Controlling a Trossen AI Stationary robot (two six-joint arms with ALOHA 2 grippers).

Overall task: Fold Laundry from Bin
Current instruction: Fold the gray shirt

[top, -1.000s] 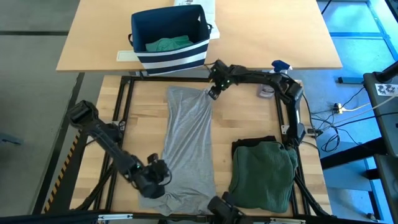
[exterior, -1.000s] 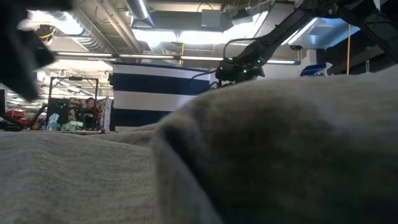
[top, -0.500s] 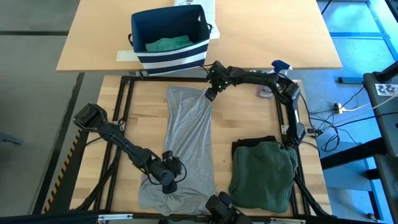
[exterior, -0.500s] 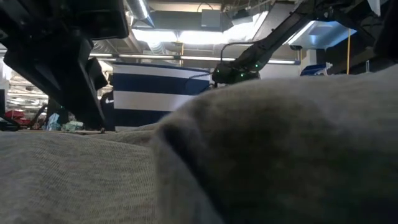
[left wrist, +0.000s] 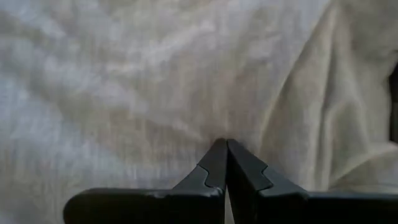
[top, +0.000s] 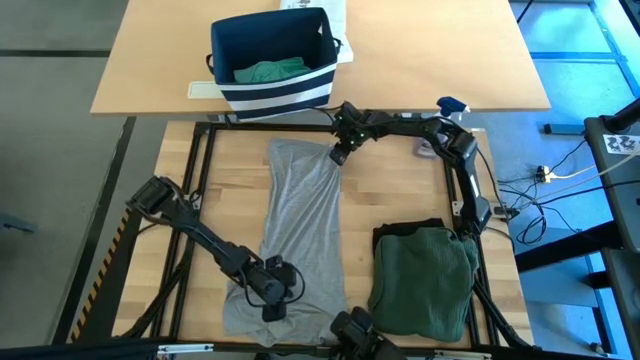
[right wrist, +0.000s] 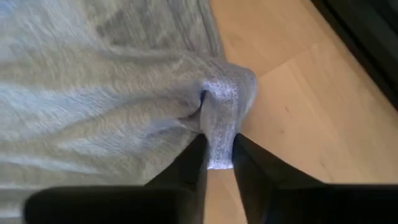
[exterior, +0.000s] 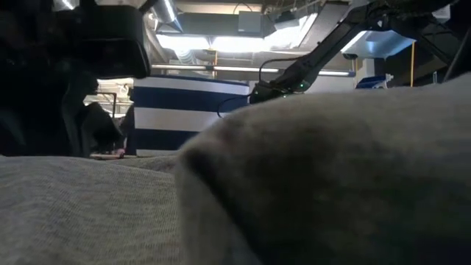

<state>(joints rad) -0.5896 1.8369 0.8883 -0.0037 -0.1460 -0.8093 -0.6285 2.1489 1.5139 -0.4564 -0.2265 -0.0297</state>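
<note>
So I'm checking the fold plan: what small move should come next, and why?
Probably move the right claw slightly to the right, drawing the light grey garment's pinched far corner out to straighten the far end. The left claw is shut, pressing the near end, so the cloth looks anchored.

Light grey garment [top: 300, 235] lies flat, lengthwise on the worktop, far corner bunched into a small peak, near hem rumpled. Dark green garment [top: 425, 280] sits folded beside it, on top of a black one [top: 400, 232]. Navy bin [top: 270, 62] with white stripes stands upright beyond, teal-green cloth [top: 268, 71] crumpled inside.
</note>
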